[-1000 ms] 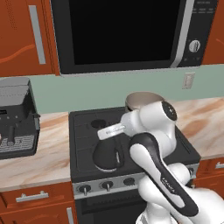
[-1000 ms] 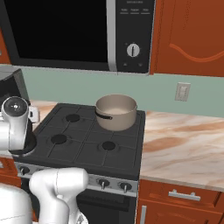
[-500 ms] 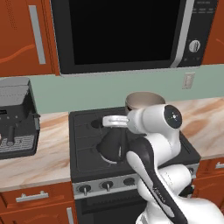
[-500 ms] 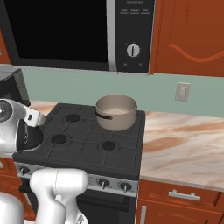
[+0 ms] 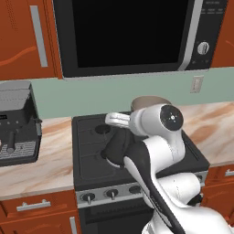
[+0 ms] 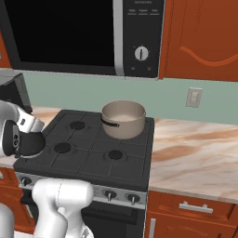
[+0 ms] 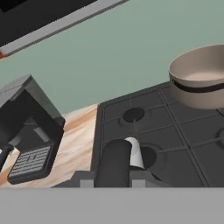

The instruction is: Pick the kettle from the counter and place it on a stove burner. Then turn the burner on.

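Note:
My gripper (image 5: 119,131) is shut on the small dark grey kettle (image 5: 116,149), holding it by its narrow top. The kettle (image 6: 29,145) sits low over the front left of the black stove, beside the front left stove burner (image 6: 62,148). Whether it rests on the grate I cannot tell. In the hand view the kettle's dark body (image 7: 114,162) rises between the gripper's (image 7: 114,178) fingertips and hides part of that burner (image 7: 149,156). The beige-pink counter (image 5: 50,160) runs on both sides of the stove.
A wide tan saucepan (image 6: 123,119) stands on the back right burner. A grey coffee machine (image 5: 16,123) stands on the counter left of the stove. Stove knobs (image 5: 109,194) line its front panel. A black microwave (image 5: 128,36) hangs above.
The hand has shifted slightly over the stove's front left with the kettle in it, and the kettle's cone still shows under the hand. The arm's upper links have shifted a little.

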Motion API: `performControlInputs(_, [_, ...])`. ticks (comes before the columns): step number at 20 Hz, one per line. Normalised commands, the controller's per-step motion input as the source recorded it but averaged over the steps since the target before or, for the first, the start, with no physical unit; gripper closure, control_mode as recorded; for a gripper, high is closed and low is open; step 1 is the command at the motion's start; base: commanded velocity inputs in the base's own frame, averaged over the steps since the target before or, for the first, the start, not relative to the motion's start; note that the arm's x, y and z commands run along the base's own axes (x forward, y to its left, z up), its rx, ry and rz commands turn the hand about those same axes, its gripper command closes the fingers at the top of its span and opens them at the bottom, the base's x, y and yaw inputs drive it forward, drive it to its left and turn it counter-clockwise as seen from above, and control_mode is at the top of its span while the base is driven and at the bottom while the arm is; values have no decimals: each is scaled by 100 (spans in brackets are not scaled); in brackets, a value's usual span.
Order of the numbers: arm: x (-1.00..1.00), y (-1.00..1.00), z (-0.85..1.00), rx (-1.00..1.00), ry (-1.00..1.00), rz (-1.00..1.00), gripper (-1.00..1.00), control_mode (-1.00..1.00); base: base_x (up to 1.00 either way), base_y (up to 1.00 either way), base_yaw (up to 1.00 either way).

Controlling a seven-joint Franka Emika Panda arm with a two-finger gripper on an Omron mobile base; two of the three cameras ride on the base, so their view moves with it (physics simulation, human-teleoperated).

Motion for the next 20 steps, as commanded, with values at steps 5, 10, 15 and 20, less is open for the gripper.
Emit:
performControlInputs(5, [3, 0, 0, 0, 0, 0, 100, -100, 0, 0, 0])
performControlInputs(10, [22, 0, 0, 0, 0, 0, 100, -100, 0, 0, 0])
performControlInputs(15, [38, 0, 0, 0, 0, 0, 100, -100, 0, 0, 0])
performControlInputs(20, [42, 0, -1, 0, 1, 0, 100, -100, 0, 0, 0])
